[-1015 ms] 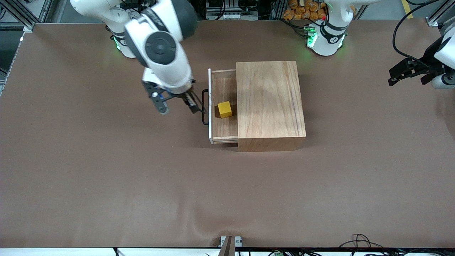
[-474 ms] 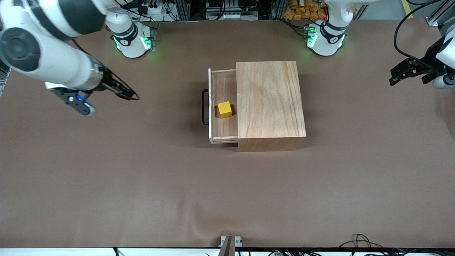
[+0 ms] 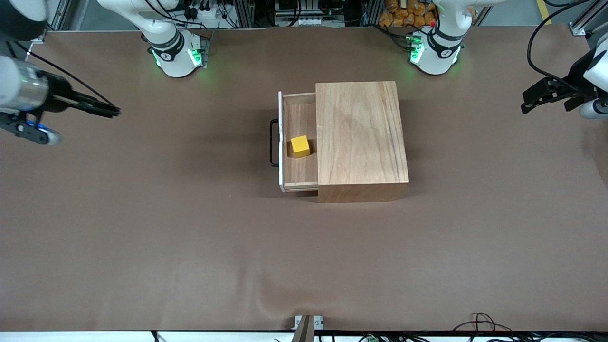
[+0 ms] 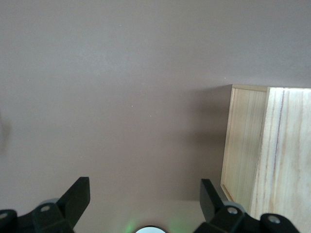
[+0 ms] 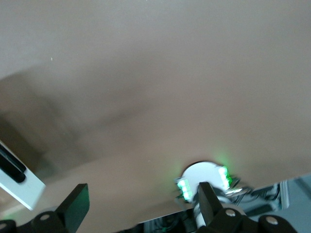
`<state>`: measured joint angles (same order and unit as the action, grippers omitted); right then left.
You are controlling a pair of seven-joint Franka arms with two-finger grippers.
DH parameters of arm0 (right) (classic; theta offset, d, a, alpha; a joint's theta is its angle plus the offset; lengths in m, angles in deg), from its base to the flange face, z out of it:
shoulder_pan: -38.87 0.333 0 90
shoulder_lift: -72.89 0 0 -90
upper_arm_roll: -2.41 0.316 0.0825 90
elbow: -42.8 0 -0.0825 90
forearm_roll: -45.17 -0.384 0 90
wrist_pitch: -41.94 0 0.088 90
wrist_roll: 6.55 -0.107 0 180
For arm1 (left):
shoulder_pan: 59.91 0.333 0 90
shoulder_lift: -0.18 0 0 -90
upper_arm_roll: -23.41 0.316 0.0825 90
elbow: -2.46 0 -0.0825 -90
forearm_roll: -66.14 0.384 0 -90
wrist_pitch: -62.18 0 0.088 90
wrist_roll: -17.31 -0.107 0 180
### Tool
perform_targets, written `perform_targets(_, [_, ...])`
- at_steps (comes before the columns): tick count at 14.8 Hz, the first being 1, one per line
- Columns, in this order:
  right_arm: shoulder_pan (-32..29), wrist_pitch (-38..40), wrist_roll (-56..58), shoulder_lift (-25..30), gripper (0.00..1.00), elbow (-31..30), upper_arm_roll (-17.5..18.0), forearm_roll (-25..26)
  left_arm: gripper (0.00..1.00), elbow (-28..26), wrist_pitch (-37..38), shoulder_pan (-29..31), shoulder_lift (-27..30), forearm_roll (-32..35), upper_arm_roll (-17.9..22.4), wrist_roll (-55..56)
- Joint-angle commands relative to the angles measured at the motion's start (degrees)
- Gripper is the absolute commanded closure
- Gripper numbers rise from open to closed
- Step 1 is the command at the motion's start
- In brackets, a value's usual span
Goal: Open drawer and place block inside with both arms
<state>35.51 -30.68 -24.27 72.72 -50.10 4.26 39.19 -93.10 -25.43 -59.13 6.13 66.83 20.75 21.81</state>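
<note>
Front view: drawer [image 3: 298, 142] pulled out of wooden box [image 3: 361, 140] toward right arm's end of table [image 3: 142, 228], black handle [image 3: 272, 142] on its pale front panel. Block [image 3: 299, 146] resting inside open drawer, close against box edge. Right gripper [image 3: 97, 108] up over bare table at right arm's end, well apart from handle and block, fingers spread, nothing between them. Left gripper [image 3: 536, 97] over table edge at left arm's end, well apart from box, waiting.

Left wrist view: fingertips [image 4: 77, 196] spread wide, empty, brown table surface and top of a white green-lit base between them; corner of box [image 4: 265, 155] just beside one fingertip in frame, lower down.

Right wrist view: fingertips [image 5: 77, 201] likewise spread and empty, table below, green-lit base [image 5: 204, 180] showing between them, blurred.
</note>
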Motion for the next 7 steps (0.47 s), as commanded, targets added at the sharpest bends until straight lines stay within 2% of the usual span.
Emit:
perform_targets(1, [-3.6, -1.9, 11.4, 5.3, 0.0, -4.1, 1.0, -0.4, 0.0, 0.5, 0.9, 0.7, 0.0, -0.2, -0.3, -1.3])
perform_targets(4, [-3.3, -3.4, 14.1, 6.2, 0.0, -3.2, 1.3, 1.7, 0.0, 0.5, 0.9, 0.6, -0.1, -0.2, -0.4, -1.3])
perform_targets(7, [-2.4, -3.5, 15.6, 7.2, 0.0, -1.6, 2.5, 1.8, 0.0, 0.5, 0.8, 0.6, -0.1, -0.2, -0.4, -1.3])
